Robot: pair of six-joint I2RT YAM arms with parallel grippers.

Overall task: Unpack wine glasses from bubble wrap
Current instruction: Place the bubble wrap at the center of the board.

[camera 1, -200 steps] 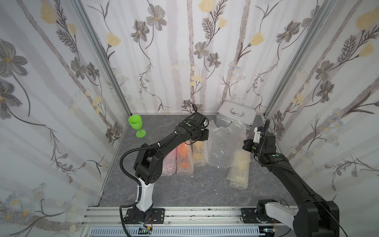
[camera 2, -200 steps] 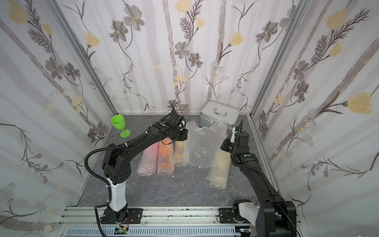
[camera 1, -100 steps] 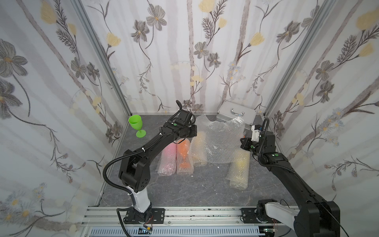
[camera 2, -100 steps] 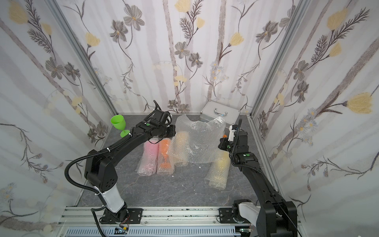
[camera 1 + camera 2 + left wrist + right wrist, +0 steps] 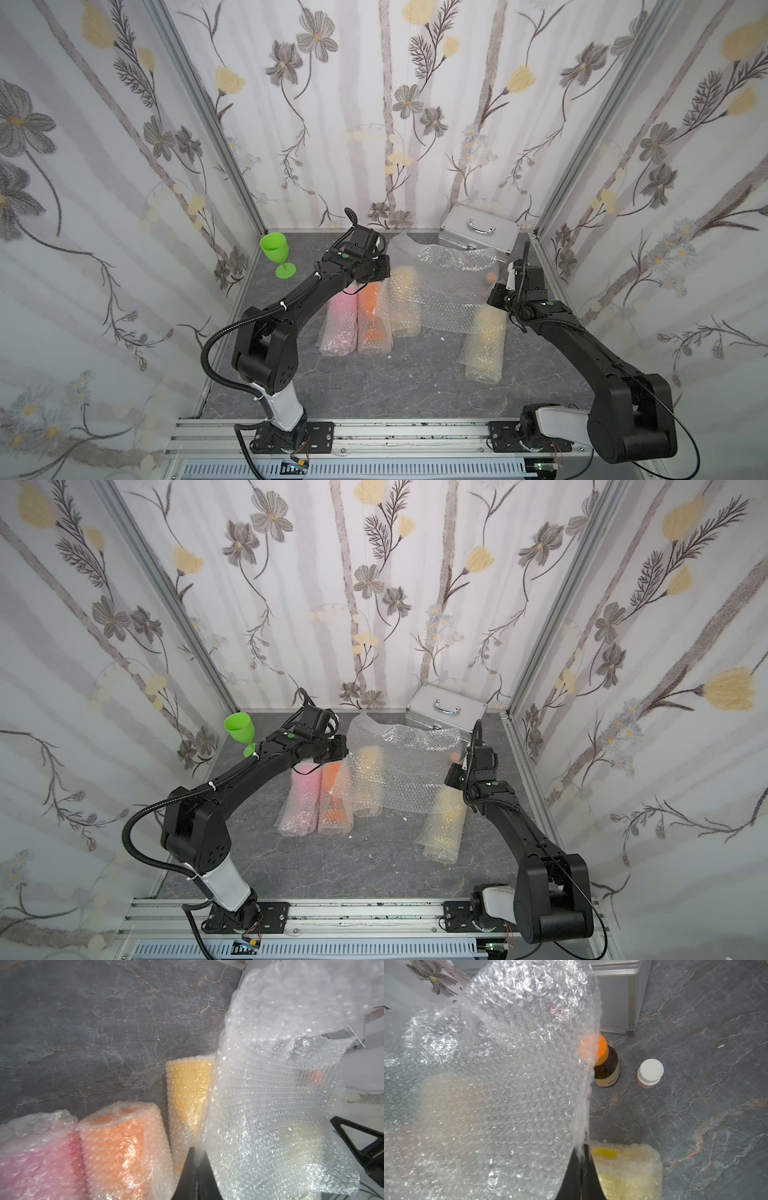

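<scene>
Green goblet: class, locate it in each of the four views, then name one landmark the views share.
Top view: green goblet upright at the table's far left corner.
Top view: goblet in the same far left corner.
Left wrist: not in it.
Right wrist: not in it.
Shared landmark: loose bubble wrap sheet.

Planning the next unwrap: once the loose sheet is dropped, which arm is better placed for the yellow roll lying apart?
Right, likely. The right gripper, shut on the loose sheet, hangs over the far end of that yellow roll; the left gripper is across by the orange roll.
</scene>
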